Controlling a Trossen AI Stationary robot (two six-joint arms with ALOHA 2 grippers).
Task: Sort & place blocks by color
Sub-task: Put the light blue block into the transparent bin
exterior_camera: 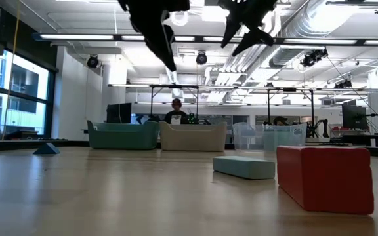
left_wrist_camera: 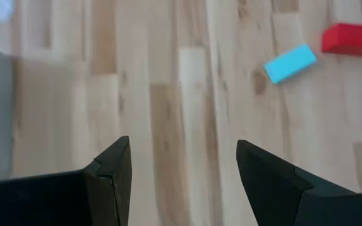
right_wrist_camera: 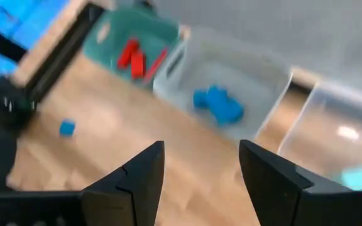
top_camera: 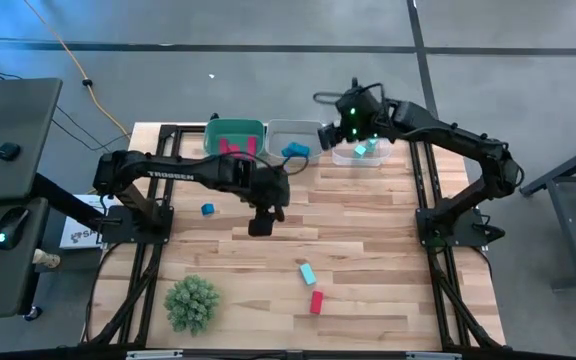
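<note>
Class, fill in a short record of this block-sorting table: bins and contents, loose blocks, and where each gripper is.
green bin: red blocks
white bin: blue blocks
clear bin: teal blocks
loose blocks: blue cube, teal bar, red bar
left gripper: mid-table, jaws open, empty
right gripper: over the bins, jaws open, empty
other: green plant ball

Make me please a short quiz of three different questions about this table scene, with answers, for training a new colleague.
1. True or false: the red bar block on the wooden table lies inside the teal plastic bin.
2. Which loose block lies nearest the left gripper? A. small blue cube B. light teal bar block C. the red bar block
3. Fill in: the right gripper hangs open near the ___ plastic bin.

Key: 1 false. 2 A. 3 clear.
</note>
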